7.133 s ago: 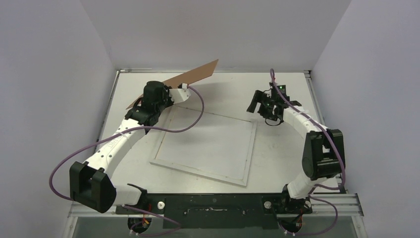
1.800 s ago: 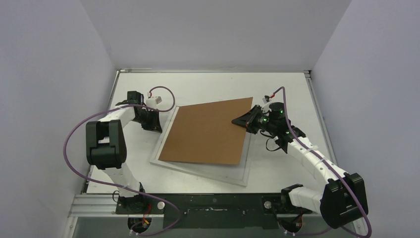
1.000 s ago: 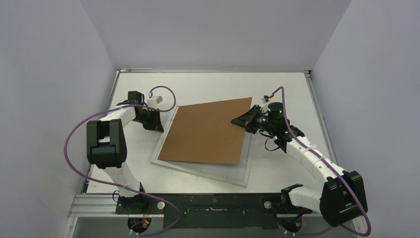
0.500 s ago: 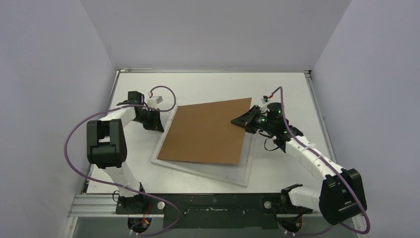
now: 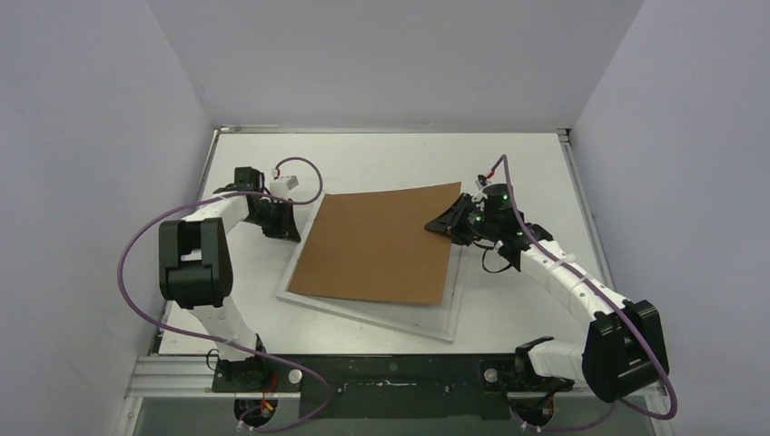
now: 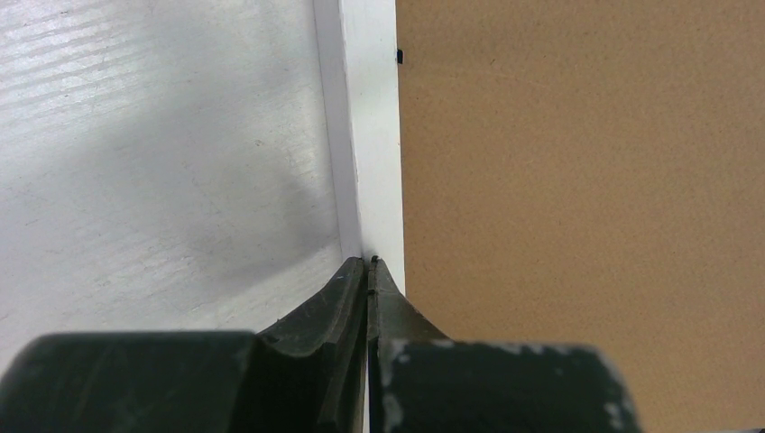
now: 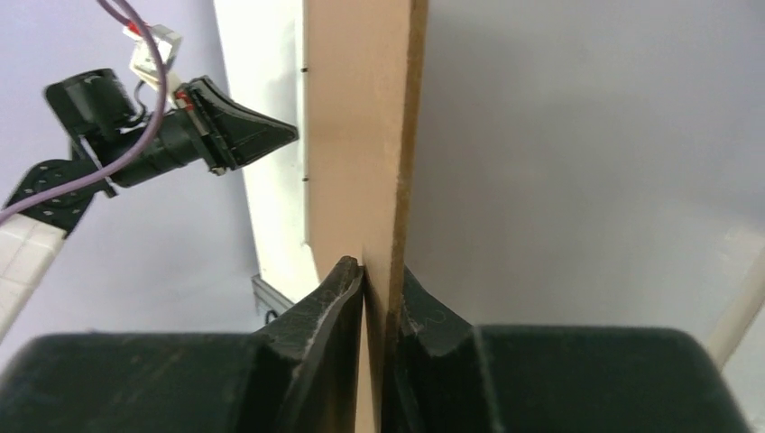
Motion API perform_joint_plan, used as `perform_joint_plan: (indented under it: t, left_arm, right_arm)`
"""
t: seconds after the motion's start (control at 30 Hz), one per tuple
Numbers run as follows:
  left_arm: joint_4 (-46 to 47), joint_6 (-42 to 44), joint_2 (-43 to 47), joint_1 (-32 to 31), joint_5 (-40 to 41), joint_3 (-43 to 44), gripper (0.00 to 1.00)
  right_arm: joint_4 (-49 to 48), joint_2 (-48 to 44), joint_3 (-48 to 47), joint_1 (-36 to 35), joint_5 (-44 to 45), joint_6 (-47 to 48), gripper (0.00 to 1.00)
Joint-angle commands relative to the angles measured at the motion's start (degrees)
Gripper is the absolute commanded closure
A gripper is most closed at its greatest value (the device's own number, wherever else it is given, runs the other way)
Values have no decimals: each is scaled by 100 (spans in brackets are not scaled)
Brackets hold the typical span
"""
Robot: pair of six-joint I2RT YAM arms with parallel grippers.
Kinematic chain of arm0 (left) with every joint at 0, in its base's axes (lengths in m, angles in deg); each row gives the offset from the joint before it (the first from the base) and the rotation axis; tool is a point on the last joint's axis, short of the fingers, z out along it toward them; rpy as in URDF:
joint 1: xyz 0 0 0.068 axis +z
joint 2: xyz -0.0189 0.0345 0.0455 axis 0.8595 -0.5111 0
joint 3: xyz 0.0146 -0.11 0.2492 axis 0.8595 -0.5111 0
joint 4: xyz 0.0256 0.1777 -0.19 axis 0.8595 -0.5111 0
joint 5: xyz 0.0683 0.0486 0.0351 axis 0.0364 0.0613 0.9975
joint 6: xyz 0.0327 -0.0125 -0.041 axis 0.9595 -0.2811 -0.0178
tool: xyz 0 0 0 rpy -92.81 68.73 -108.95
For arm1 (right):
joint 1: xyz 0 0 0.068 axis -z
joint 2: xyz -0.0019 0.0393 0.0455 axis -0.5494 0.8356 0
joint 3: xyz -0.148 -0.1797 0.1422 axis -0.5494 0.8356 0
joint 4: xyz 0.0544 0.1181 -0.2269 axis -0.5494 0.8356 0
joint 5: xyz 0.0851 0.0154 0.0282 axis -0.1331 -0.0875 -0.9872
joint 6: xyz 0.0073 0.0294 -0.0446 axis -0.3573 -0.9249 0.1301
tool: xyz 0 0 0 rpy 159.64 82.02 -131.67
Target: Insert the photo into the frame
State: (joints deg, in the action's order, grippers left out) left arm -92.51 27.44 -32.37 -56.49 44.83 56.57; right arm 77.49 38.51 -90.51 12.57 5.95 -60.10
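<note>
The frame lies flat mid-table, its white border showing along the left side. A plain brown backing board covers most of it. The photo is hidden. My left gripper is shut with nothing in it, its tips resting at the frame's left border beside the board. My right gripper reaches over the board's right edge. Its jaws stand a little apart round that edge, one finger against it and a thin gap at the other.
The white table is walled in grey on three sides. A metal rail with both arm bases runs along the near edge. Purple cables loop off both arms. The left gripper also shows in the right wrist view.
The right gripper's jaws have parted slightly on the board's edge, and its wrist has shifted a little toward the back. The left arm and the board have barely moved.
</note>
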Motion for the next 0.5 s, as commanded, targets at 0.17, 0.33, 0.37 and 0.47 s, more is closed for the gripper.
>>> perform_joint_plan:
  t: [0.17,0.33,0.37,0.47]
  left_arm:
    - [-41,119,-196,-63,-10,-86,100]
    - [6,89,-202,-63,-31,-120,100]
    - [3,83,-201,-61,-38,-125,100]
    - [-5,98,-193,-65,-46,-146,100]
  right_arm:
    - [1498,491,-696,-348,1034,1294,63]
    - [2158,785,-1105,-599,1587,1634,40]
    - [2277,857,-1176,-653,1689,1686,37]
    - [2499,1037,-1354,-787,1914,1797,27]
